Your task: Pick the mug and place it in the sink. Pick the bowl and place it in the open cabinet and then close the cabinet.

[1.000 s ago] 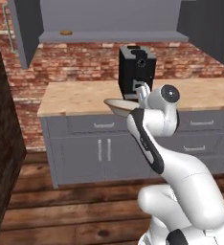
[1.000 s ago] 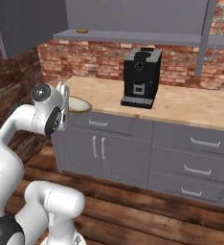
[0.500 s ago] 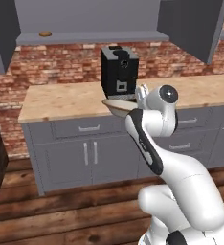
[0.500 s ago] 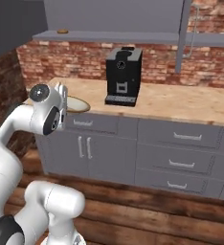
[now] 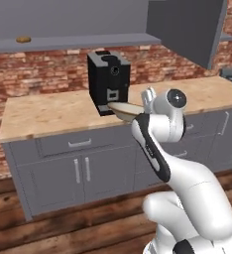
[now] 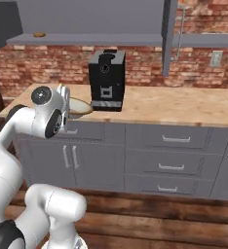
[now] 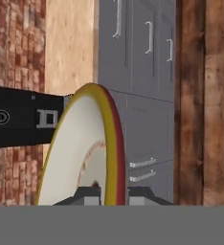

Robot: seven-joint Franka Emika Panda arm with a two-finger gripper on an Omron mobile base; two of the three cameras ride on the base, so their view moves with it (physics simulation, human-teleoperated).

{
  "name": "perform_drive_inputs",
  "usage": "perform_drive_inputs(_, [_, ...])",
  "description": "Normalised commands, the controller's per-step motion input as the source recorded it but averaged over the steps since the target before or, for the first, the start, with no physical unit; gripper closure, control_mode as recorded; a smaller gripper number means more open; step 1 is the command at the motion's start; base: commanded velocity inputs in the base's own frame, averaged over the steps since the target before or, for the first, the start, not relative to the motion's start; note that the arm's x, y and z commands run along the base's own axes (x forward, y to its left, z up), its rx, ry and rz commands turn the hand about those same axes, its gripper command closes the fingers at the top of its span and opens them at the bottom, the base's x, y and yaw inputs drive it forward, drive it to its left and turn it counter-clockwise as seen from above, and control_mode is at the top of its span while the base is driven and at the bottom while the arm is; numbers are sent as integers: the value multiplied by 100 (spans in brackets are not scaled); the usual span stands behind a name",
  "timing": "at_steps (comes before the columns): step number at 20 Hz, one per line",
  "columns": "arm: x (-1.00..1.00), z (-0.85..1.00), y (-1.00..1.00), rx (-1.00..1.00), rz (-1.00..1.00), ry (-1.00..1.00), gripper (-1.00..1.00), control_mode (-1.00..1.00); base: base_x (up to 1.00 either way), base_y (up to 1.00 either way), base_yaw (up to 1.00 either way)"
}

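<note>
Bowl in hand, above the counter edge
I have the gripper [image 7: 111, 194] clamped on the bowl [image 7: 87, 153] rim, beside the black coffee machine [image 5: 108, 82], below the open cabinet [image 5: 78, 22]

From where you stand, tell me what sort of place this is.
A kitchen, most likely: a black coffee machine on a wooden counter, grey base cabinets with drawers, and a brick wall behind.
</note>
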Motion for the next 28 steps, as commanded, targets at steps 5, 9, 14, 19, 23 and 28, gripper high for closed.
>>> perform_drive_inputs(5, [0,0,0,0,0,0,100,100,87,10,-12])
perform_drive_inputs(9, [0,0,0,0,0,0,100,100,27,1,2])
perform_drive_inputs(14, [0,0,0,0,0,0,100,100,1,3,14])
perform_drive_inputs(19, [0,0,0,0,0,0,100,100,8,1,18])
perform_drive_inputs(23, [0,0,0,0,0,0,100,100,25,0,18])
perform_drive_inputs(28, [0,0,0,0,0,0,100,100,31,0,16])
